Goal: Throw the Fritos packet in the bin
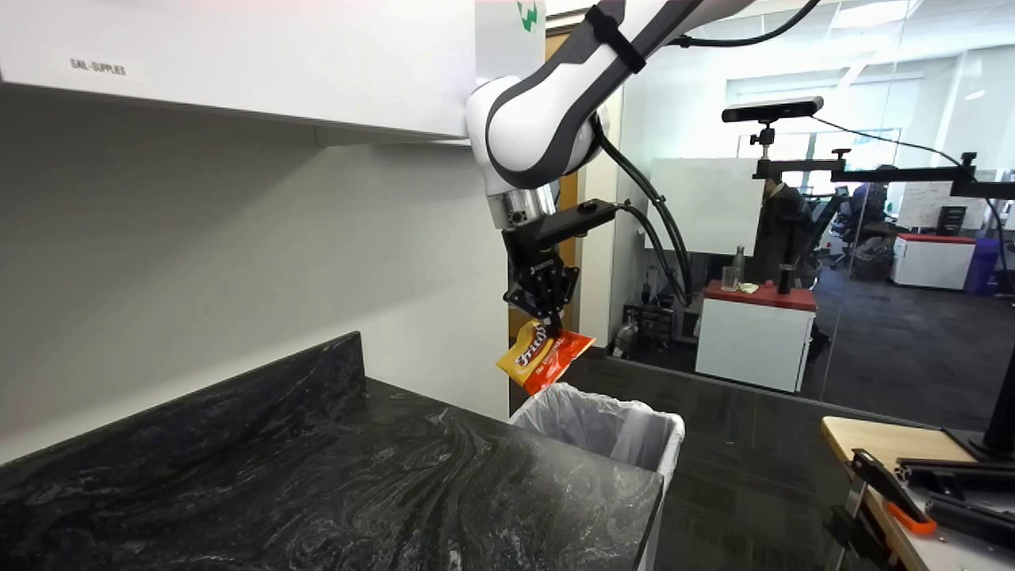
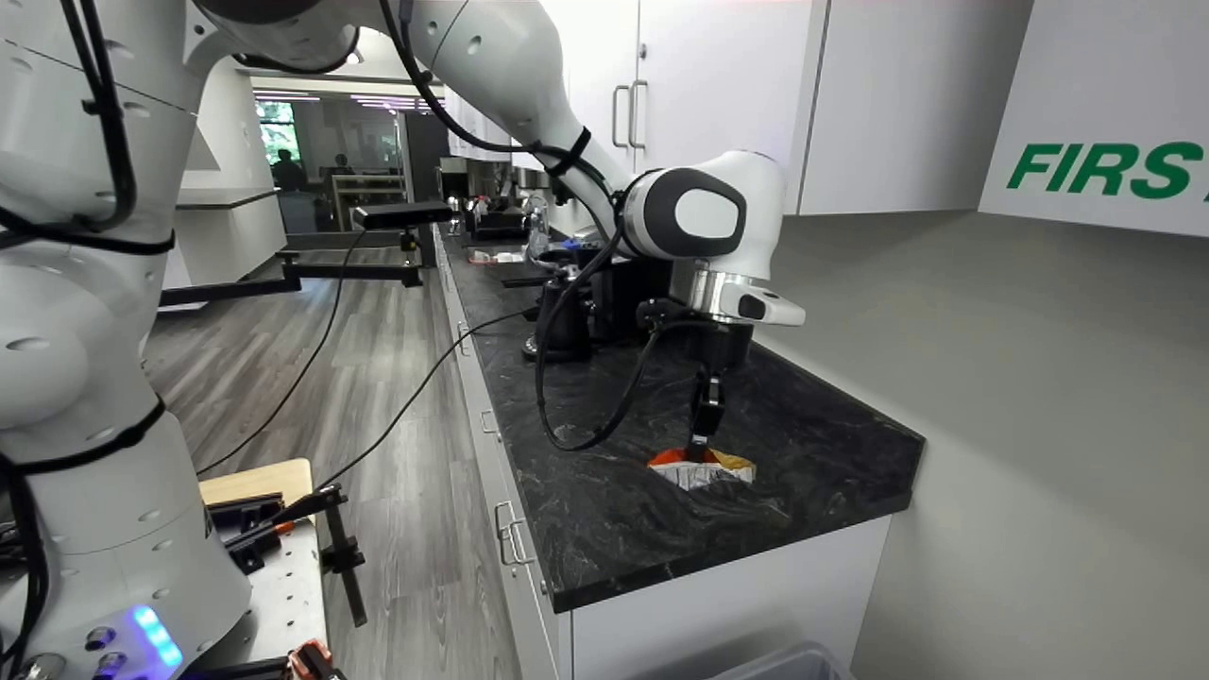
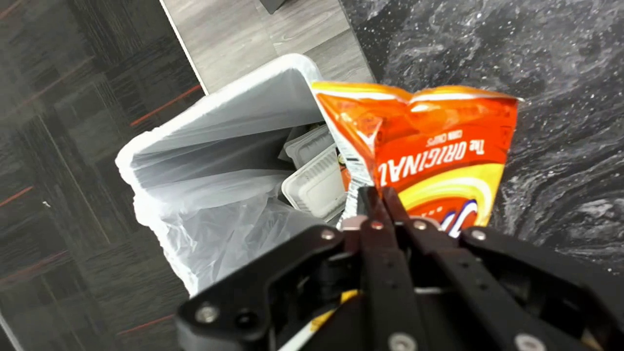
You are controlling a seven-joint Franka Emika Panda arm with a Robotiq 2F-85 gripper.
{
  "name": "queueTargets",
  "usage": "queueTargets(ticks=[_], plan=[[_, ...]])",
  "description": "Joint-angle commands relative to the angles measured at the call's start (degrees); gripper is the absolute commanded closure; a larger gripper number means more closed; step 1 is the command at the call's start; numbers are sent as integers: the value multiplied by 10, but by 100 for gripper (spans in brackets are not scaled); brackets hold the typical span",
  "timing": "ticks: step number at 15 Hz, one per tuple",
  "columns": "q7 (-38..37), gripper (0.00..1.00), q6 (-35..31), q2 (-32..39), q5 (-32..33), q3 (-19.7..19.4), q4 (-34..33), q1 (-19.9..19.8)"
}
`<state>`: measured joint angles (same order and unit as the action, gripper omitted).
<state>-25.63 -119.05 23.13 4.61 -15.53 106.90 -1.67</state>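
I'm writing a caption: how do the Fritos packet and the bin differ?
The Fritos packet is orange and yellow, the bin pale-lined. The packet is smaller than the bin. The gripper holds the packet; the bin stands lower, beside the counter. Both look creased, the bin in its liner.

Bright light washes out the distant windows [image 1: 797, 155], while shadow darkens the wall [image 1: 238, 254] beneath the white cabinet [image 1: 262, 55].
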Motion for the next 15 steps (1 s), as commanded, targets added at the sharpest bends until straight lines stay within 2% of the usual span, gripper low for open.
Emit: queueTargets(ticks=[1,7,15], plan=[[-42,98,35,7,16,-3,-28,-14],[-97,98,37,17,11,-15,-41,-26],[-91,98,29,-63,34,-22,13,-30]])
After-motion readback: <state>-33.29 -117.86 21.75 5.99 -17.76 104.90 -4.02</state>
